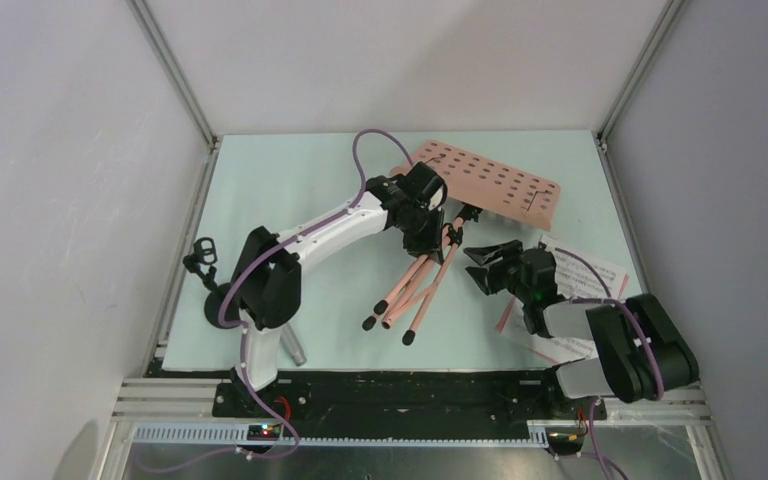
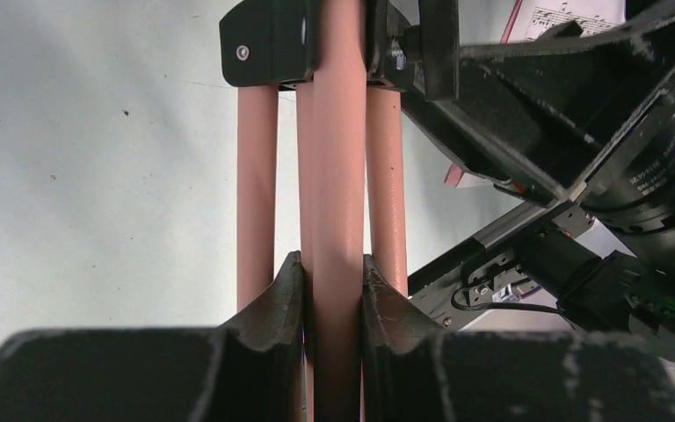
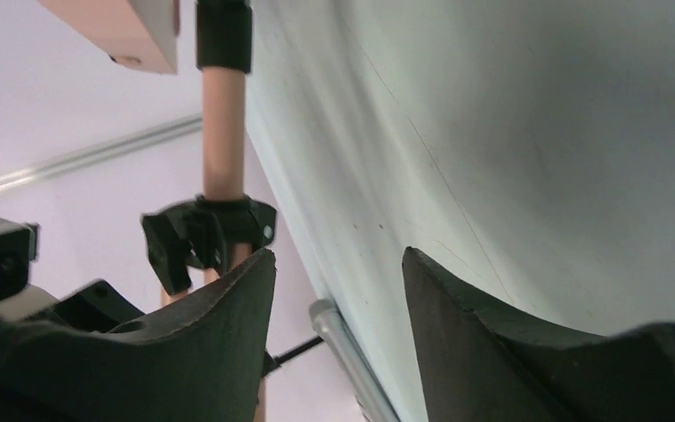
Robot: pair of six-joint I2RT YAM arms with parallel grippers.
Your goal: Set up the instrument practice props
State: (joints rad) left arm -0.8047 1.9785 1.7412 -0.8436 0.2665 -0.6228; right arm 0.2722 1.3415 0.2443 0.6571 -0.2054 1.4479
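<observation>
The salmon-pink music stand [image 1: 490, 186] is laid over at the middle of the desk [image 1: 290, 190]. Its perforated panel points to the far right corner, and its three legs run back toward me in a narrow fan with black tips. I can't tell from above whether the legs rest on the surface or hang just over it.

My left gripper [image 1: 428, 232] has the stand by its centre pole, just below the panel. In the left wrist view the jaws are narrow and pressed against the pole on both sides, with a leg on either side of it and the black collar further along.

The right gripper [image 1: 488, 266] sits just to the right of the legs. Its jaws are spread wide and hold nothing. The right wrist view shows bare desk and a grey rod between the fingertips, with the pole and its black clamp off to one side.

The white and pink sheet-music pages [image 1: 605, 275] lie flat at the right edge of the desk, partly under my right arm. On the left edge, well apart from the stand, is the small black mic stand [image 1: 220, 300] on its round base. The grey microphone [image 1: 297, 350] lies near the front edge, beside the left arm's base.
</observation>
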